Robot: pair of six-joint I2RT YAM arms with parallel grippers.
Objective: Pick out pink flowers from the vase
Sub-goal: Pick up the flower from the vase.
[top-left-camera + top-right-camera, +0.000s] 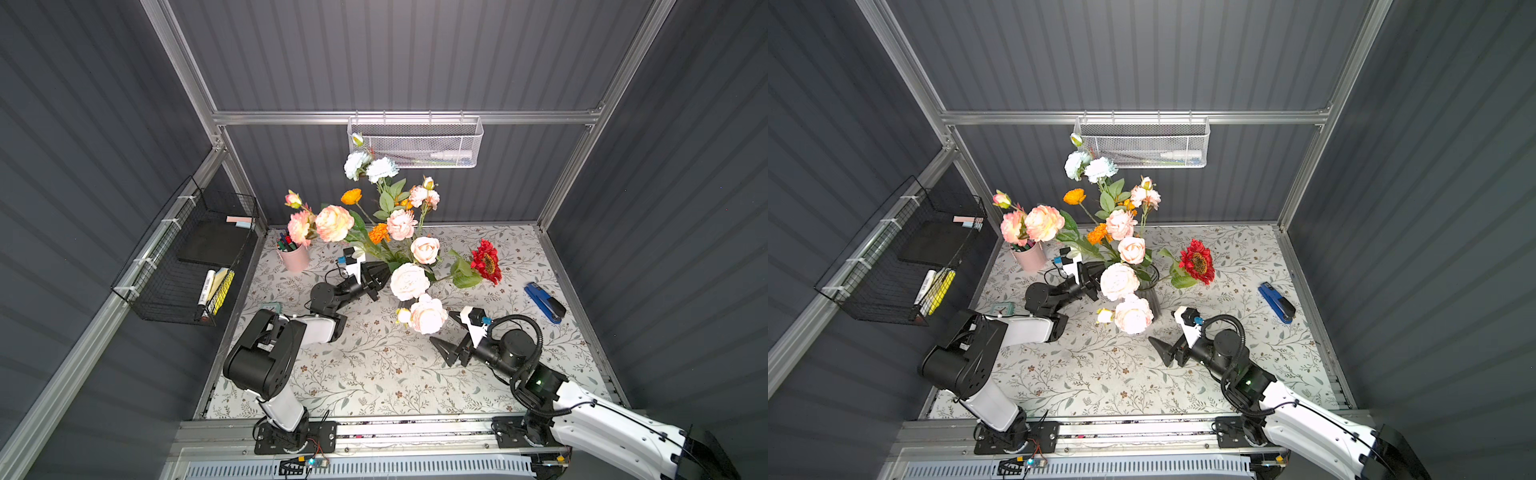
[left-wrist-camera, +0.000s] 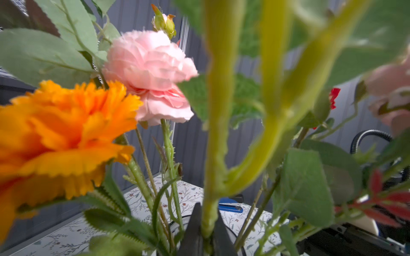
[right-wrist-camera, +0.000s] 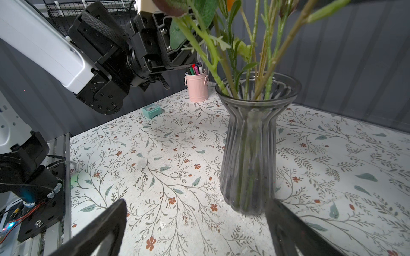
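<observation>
at the middle of the floral table [image 3: 155,155], the vase [image 3: 250,144] stands upright. the pink flowers [image 1: 333,223] fan out above its mouth, and one sits just beside an orange bloom [image 2: 55,137]. my left gripper [image 2: 207,232] is pinched tight on a thick green stem [image 2: 216,133] near the vase's mouth; i cannot tell which bloom that stem carries. my right gripper [image 3: 195,221] is spread wide and empty, well above the table in front of the vase.
</observation>
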